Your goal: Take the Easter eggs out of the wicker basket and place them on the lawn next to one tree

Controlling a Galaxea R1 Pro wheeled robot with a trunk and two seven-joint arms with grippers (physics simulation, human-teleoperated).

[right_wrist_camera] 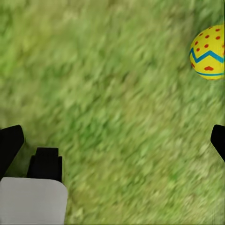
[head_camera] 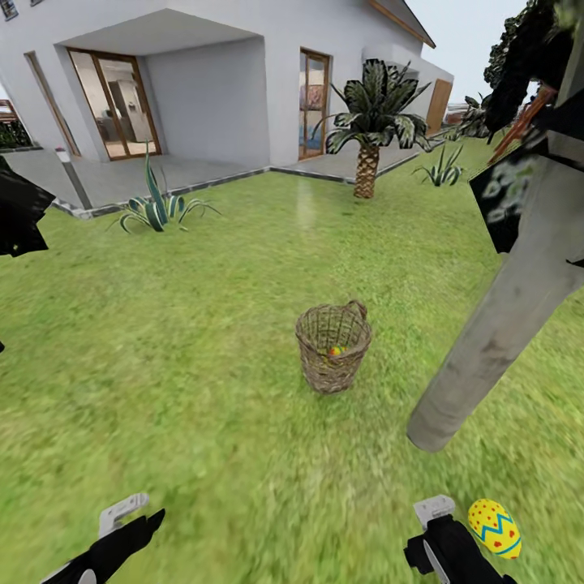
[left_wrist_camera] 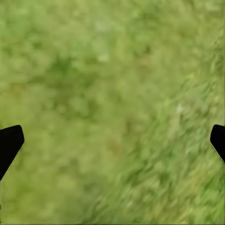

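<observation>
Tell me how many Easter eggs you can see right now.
2. One Easter egg lies on the lawn near the tree trunk, beside the right gripper. Another shows through the wicker basket; more may be hidden inside.

The wicker basket (head_camera: 333, 347) stands on the lawn (head_camera: 162, 365), an egg (head_camera: 336, 351) inside it. To its right rises the tree (head_camera: 503, 324). Another egg (head_camera: 495, 528) lies on the grass before the trunk, beside the right pincer (head_camera: 442, 543). The house (head_camera: 211, 73) stands behind.
</observation>
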